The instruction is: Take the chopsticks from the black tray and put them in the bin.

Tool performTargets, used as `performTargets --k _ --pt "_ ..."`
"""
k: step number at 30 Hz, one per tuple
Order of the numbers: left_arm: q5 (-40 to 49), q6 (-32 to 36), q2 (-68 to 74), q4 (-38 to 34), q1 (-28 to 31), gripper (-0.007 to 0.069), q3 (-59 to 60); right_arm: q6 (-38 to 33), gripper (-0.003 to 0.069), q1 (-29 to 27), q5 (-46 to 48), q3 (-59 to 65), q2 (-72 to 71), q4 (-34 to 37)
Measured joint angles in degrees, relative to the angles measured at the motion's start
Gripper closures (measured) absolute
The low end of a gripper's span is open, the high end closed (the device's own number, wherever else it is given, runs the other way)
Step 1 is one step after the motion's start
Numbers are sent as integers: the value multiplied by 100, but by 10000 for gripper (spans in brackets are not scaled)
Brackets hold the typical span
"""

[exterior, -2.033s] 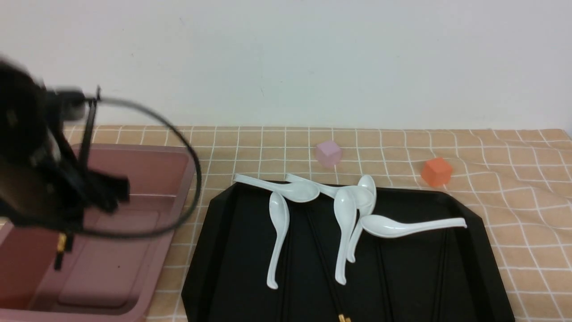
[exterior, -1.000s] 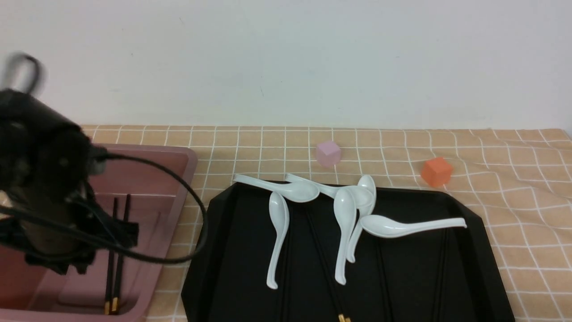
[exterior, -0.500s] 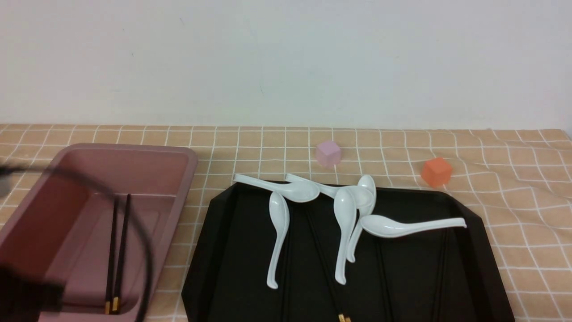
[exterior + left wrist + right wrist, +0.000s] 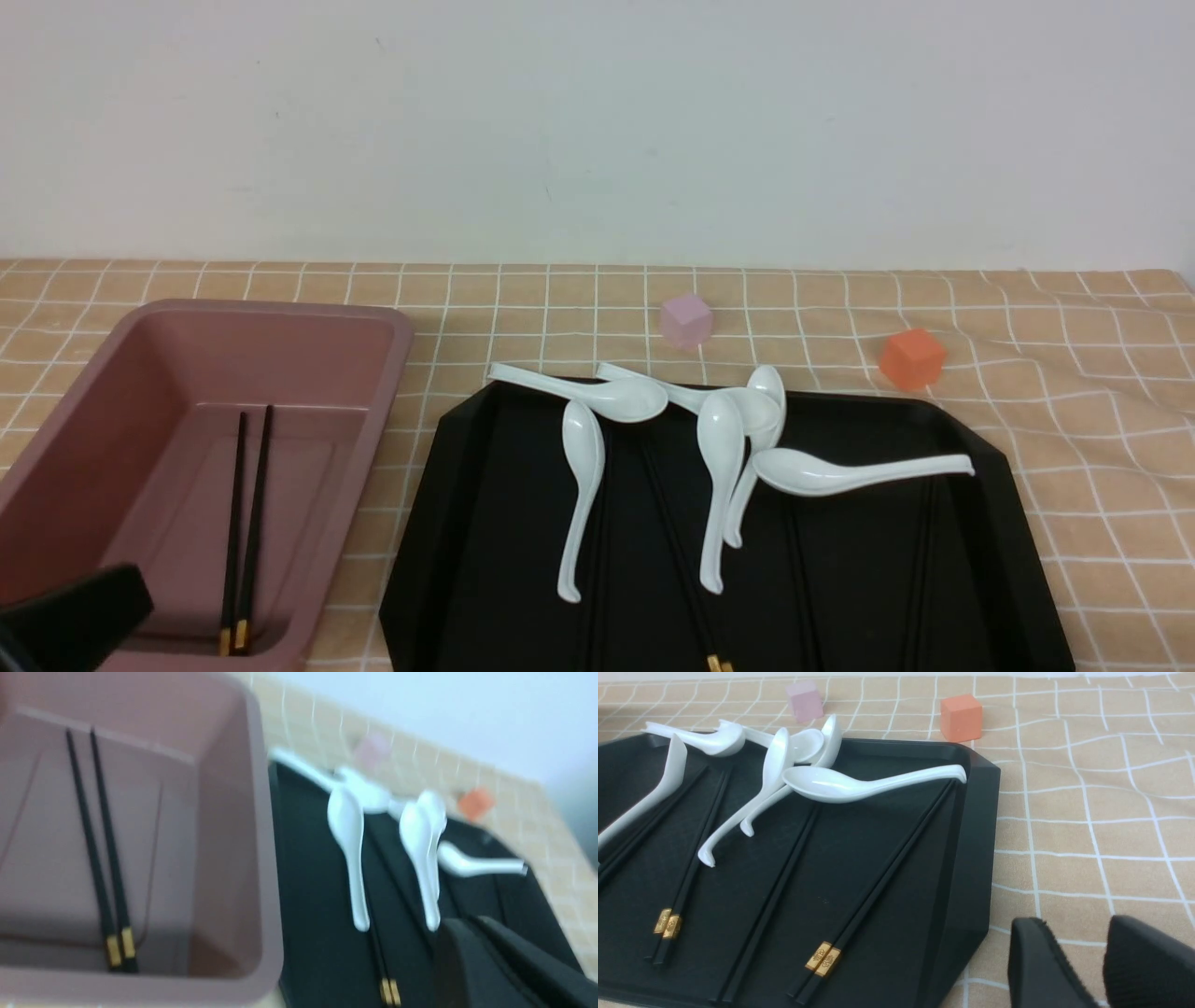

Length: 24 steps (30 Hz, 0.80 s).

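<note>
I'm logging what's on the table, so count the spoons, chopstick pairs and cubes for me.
Spoons: 6
Chopstick pairs: 5 (1 in the bin, 4 on the tray)
Cubes: 2
Total: 13

White spoons [image 4: 724,448] sprawl across the far half of the tray [image 4: 485,523], lying over the far ends of the chopsticks [image 4: 880,882], whose gold-banded near ends lie bare with clear room above, and the bin [image 4: 308,359] has open floor to either side of the pair [image 4: 245,523] lying in it.
</note>
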Motion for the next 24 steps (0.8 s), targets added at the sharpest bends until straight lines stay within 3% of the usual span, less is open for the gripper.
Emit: performTargets --k 17,24 --pt "-112 0 -31 42 0 637 236 0 419 0 0 0 0 0" --pt "-380 0 -910 257 132 637 722 0 419 0 0 0 0 0"
